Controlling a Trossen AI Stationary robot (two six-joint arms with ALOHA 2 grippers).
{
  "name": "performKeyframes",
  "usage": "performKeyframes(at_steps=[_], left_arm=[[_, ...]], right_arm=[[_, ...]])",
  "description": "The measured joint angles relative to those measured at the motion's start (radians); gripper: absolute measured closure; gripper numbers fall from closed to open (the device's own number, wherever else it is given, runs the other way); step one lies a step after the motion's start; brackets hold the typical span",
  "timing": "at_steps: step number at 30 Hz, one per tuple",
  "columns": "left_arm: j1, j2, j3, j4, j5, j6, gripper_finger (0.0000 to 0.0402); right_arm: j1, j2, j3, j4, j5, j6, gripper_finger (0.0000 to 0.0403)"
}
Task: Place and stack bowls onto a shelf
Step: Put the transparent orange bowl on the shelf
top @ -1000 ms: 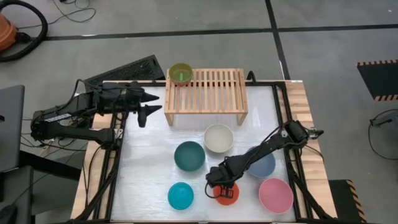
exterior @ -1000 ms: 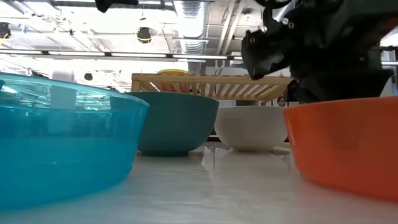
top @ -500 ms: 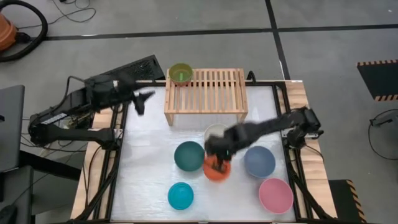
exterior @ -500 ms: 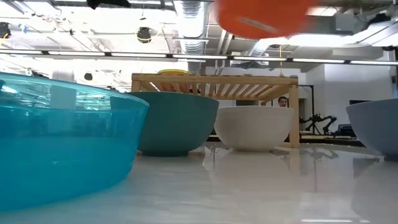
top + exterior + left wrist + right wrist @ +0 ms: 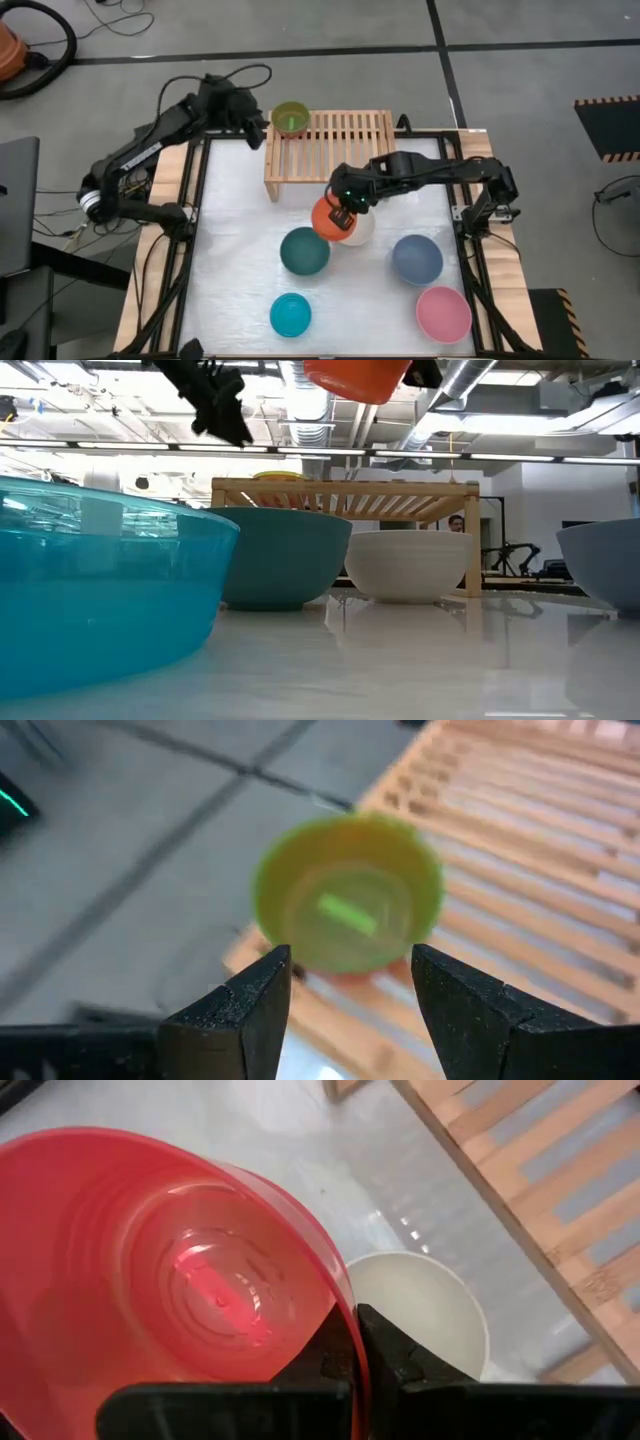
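The orange-red bowl point(image 5: 328, 217) hangs in the air, tilted, over the left edge of the cream bowl point(image 5: 356, 228), just in front of the shelf point(image 5: 330, 150); the right gripper point(image 5: 345, 205) has its jaws closed tight on the bowl's rim, one inside and one outside, as the right wrist view shows point(image 5: 180, 1290). The bowl is empty, and no writing can be read on it. The lime green bowl point(image 5: 291, 117) sits on the far left corner of the shelf, with a small bright green mark at its bottom point(image 5: 347, 910), too blurred to read. The left gripper point(image 5: 250, 112) is just beside that bowl, its jaws about half open and holding nothing. On the white surface point(image 5: 240, 260) stand the dark teal bowl point(image 5: 304, 250), the cyan bowl point(image 5: 290, 314), the slate blue bowl point(image 5: 417, 259) and the pink bowl point(image 5: 443, 313), all upright, empty and apart from one another.
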Motion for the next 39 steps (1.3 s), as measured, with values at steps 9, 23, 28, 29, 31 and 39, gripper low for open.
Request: performKeyframes(at_steps=[9,23,28,29,31,39], left_arm=[[0.101,-0.165,0.083,-0.104,0.197,-0.08,0.021],[0.098,-0.301,0.103,-0.203,0.117,-0.065,0.021],[0.099,-0.301,0.102,-0.209,0.097,-0.062,0.021],[0.099,-0.299,0.102,-0.208,0.096,-0.062,0.021],[0.099,-0.297,0.102,-0.208,0.096,-0.058,0.021],[0.099,-0.297,0.102,-0.209,0.092,-0.046,0.021]], right_arm=[[-0.224,0.099,0.076,0.217,-0.037,-0.066,0.038],[-0.385,0.364,0.394,0.144,-0.165,-0.035,0.038],[-0.376,0.399,0.392,0.115,-0.141,-0.035,0.038],[-0.374,0.399,0.392,0.103,-0.14,-0.035,0.038],[-0.367,0.407,0.395,0.122,-0.14,-0.03,0.038],[-0.373,0.411,0.393,0.134,-0.105,-0.032,0.038]])
